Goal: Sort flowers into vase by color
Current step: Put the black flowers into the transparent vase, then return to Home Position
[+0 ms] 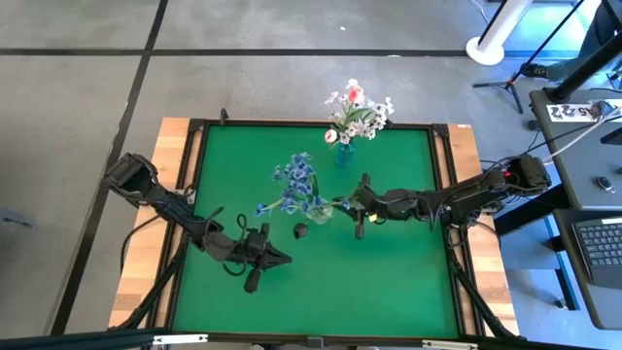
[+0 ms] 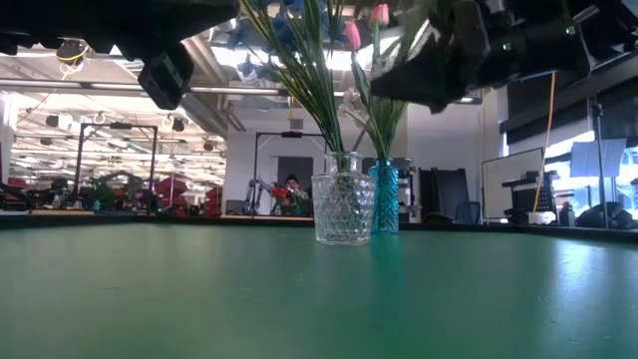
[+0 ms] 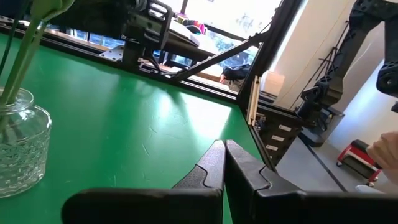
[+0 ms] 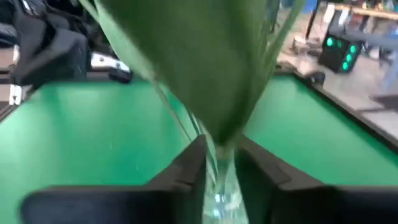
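Right gripper (image 1: 356, 206) (slightly parted) beside clear vase (image 1: 321, 207).

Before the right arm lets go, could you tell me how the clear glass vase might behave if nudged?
The clear glass vase looks thick-walled, so it is probably fairly heavy and fragile. Its tall blue flowers lean out to one side, so a push near the rim might tip it. The right gripper sits close around the stems, so a sideways pull could drag it.

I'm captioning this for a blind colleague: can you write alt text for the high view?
On a green table, the right gripper reaches a clear vase of blue flowers. A teal vase behind holds white and pink flowers; the left gripper waits nearby.
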Robot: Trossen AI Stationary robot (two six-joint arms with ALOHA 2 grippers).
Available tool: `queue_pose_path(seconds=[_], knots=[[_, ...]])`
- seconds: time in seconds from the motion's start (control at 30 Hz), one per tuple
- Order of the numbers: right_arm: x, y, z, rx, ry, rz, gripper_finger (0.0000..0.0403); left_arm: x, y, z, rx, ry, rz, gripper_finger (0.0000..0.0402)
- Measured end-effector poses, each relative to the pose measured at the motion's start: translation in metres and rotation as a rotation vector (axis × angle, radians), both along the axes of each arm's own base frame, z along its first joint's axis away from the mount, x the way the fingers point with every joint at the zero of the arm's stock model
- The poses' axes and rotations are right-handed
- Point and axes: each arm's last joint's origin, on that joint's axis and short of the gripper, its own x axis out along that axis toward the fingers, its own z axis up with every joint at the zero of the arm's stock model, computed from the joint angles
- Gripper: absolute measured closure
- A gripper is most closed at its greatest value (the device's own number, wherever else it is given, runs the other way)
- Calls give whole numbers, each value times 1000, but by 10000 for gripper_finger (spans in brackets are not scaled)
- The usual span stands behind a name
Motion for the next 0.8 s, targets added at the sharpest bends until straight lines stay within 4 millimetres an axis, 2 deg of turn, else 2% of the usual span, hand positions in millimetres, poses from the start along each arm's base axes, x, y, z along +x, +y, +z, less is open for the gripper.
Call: queue_pose_path(seconds=[0.13, 0.33, 0.43, 0.6, 0.8], knots=[[0, 0, -1, 29, 6, -18, 267, 1, 1, 0, 1, 0, 5, 401], [3, 0, 8, 36, -47, -16, 184, 1, 1, 0, 2, 1, 4, 401], [4, 1, 12, 22, 41, -1, 153, 0, 1, 0, 3, 4, 4, 401], [0, 1, 28, 33, 298, -5, 117, 0, 0, -2, 12, 16, -1, 401], [-9, 0, 63, 90, 407, -14, 99, 0, 0, -2, 16, 20, 11, 401]])
